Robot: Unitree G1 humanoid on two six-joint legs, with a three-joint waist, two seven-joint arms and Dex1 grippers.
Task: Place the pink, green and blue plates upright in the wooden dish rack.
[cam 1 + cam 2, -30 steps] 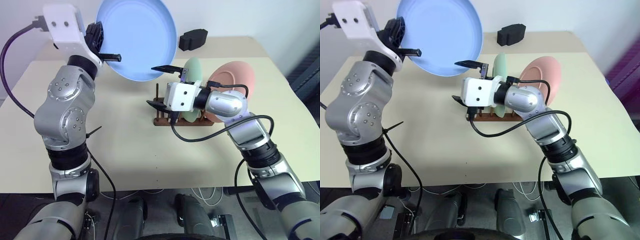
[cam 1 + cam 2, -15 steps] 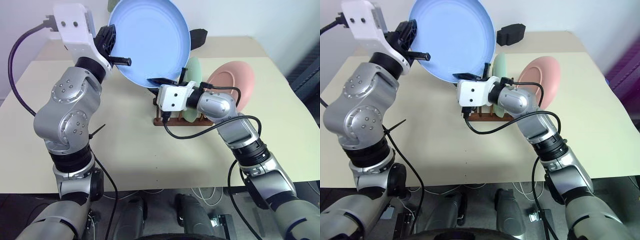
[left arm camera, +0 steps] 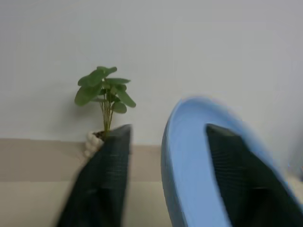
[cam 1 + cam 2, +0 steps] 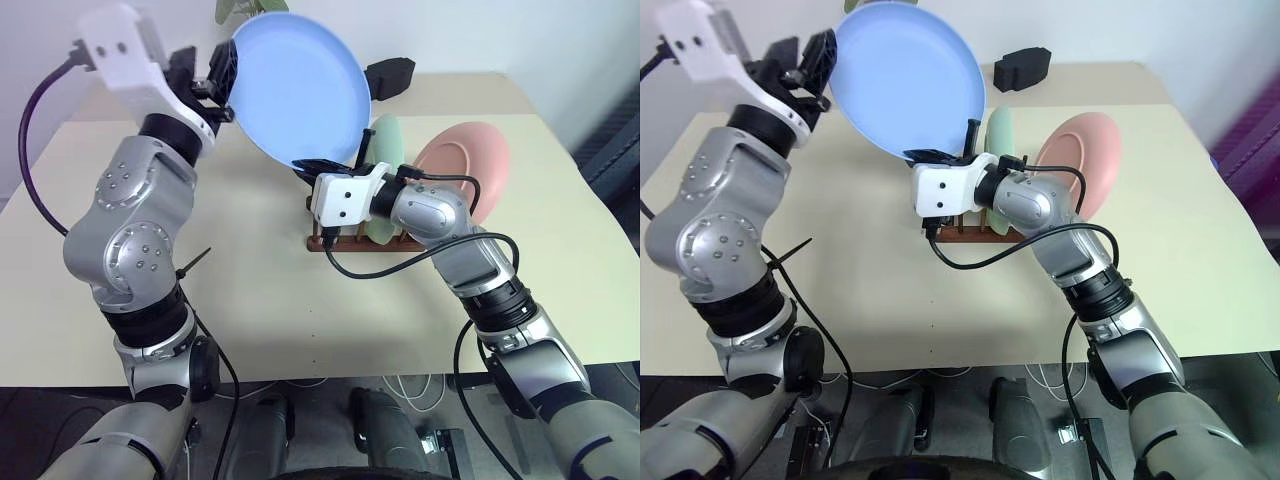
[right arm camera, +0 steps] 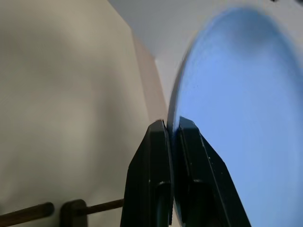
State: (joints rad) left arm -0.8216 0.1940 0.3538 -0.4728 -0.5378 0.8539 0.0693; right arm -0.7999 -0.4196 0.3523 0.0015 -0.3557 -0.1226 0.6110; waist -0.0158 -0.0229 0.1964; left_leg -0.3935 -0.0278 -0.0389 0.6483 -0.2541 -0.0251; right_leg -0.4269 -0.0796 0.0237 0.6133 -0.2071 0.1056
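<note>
— Where is the blue plate (image 4: 298, 87) sitting?

— It is hanging in the air above the bench (image 4: 250, 270), tilted on edge, just behind the wooden dish rack (image 4: 340, 240).

— Which claw is holding it?

— The right claw (image 5: 171, 130) is pinching its lower rim, fingers clamped tight. The left claw (image 3: 163, 156) is standing wide, one finger on each side of the upper rim.

— And the others?

— The green plate (image 4: 388, 145) and pink plate (image 4: 465, 160) are standing upright in the rack.
</note>
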